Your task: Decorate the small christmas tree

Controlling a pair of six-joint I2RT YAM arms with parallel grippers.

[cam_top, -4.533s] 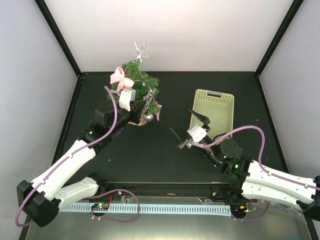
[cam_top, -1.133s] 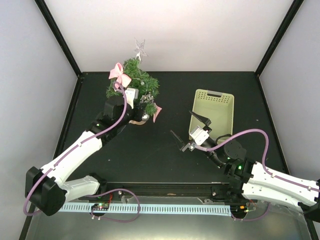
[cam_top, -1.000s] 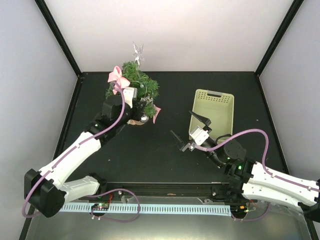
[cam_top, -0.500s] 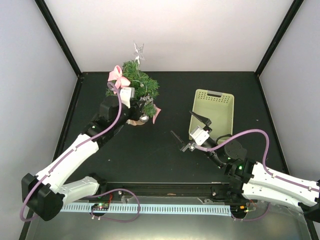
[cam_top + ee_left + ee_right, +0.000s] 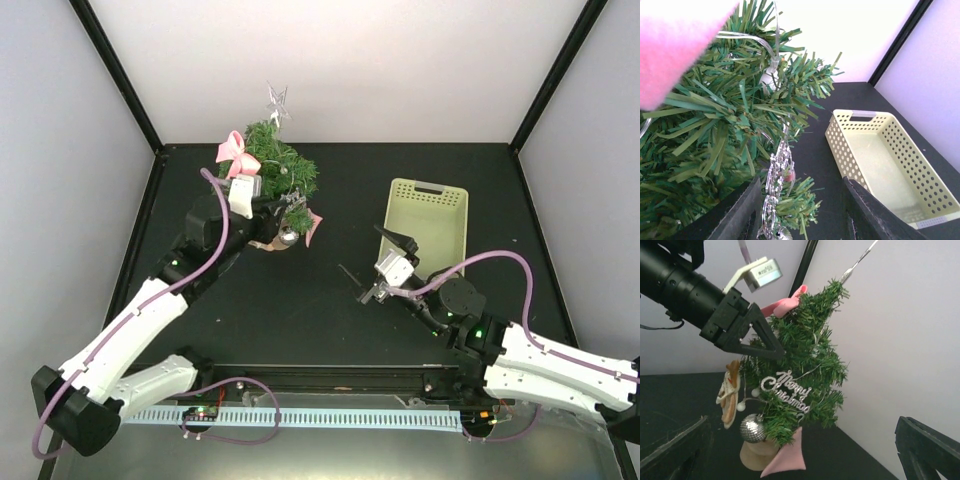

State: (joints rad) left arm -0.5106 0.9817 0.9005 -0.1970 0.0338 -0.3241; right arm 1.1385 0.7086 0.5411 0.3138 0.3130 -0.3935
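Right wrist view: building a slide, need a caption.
Left gripper open at the small christmas tree, hung with a silver Merry Christmas sign, silver ball and pink bows.

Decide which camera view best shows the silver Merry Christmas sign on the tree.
The right wrist view: the silver sign faces that camera, lettering readable against the small christmas tree. The left wrist view shows it edge-on, a glittery strip; the top external view gives only a silvery glint.
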